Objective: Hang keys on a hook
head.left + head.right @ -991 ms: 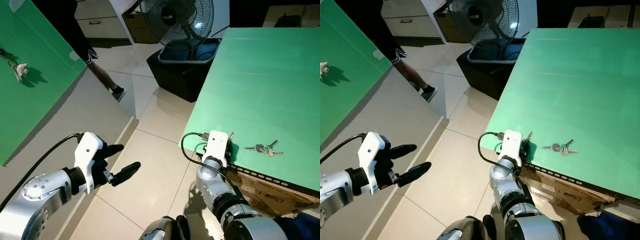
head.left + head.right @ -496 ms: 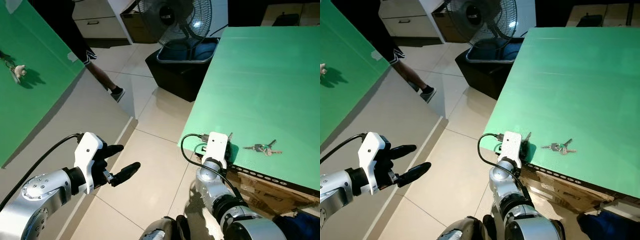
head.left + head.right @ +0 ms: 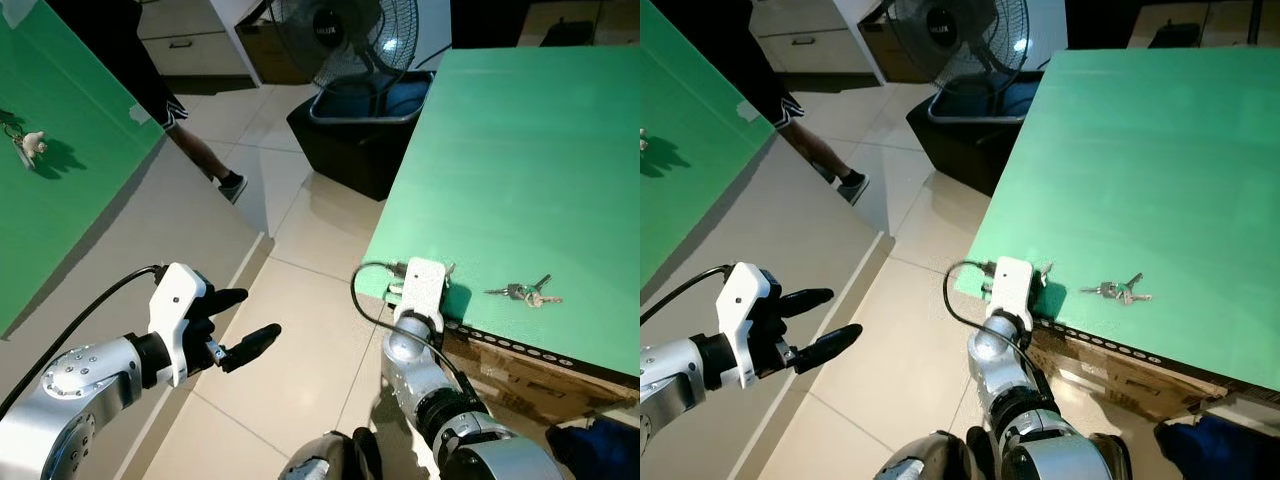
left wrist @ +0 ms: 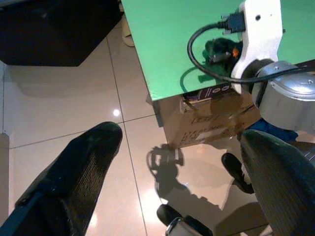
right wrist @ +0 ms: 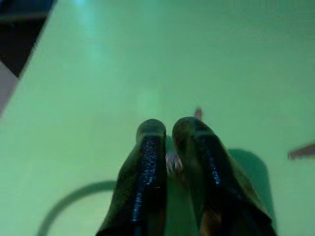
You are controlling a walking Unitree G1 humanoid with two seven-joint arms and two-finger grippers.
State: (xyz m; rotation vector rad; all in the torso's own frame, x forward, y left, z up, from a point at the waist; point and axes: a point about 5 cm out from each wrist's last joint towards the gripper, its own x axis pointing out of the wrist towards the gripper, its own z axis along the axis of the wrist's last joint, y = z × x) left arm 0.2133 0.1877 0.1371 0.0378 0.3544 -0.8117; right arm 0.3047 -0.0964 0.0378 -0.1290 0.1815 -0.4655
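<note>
Two grippers: right gripper (image 3: 1042, 283) low over table (image 3: 1160, 150), jaws together; left gripper (image 3: 243, 322) forward, jaws apart.

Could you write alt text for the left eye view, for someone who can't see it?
A bunch of keys lies near the edge of a green table, with the robot's right hand holding other keys just above the table beside it, not touching. The left hand hovers open over the tiled floor; a fan stands behind.

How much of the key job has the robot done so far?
Just the grabbing. The keys are in the right hand; others lie loose on the green table. The right hand, fingers together, sits at the table edge beside them. The left hand waits open over the floor. Hanging remains.
</note>
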